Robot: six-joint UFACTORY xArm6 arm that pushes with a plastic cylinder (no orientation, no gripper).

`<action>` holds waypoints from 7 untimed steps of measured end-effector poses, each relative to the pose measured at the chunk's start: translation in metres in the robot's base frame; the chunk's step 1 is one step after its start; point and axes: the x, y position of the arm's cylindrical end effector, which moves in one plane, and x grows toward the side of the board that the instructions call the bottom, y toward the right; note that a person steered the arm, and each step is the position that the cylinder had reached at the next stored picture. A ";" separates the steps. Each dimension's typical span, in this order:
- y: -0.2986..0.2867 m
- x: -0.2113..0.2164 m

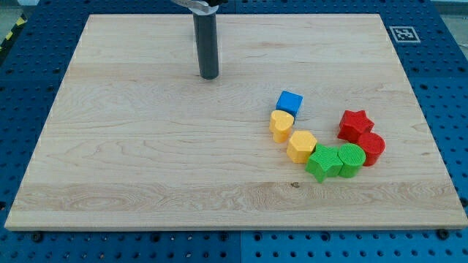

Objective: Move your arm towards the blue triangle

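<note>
The only blue block [289, 101], cube-like from here, sits at the view's right-centre, touching the yellow heart [281, 125]. My tip [209, 75] stands well apart, up-left. No claw here, just a rod. I'd slide down-right across the bench [131, 161], stopping short.

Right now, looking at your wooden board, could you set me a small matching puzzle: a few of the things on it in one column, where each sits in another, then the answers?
Things:
1. blue block
2. red star
3. green star
4. my tip

Places:
A. farthest toward the view's bottom of the cluster
B. alone, up and to the view's left of all blocks
C. top of the cluster, just above a yellow block
D. the view's right side of the cluster, above the red cylinder

Pairs: 1-C, 2-D, 3-A, 4-B
</note>
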 end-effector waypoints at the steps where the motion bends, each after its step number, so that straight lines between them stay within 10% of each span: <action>1: -0.014 0.000; 7: -0.173 -0.081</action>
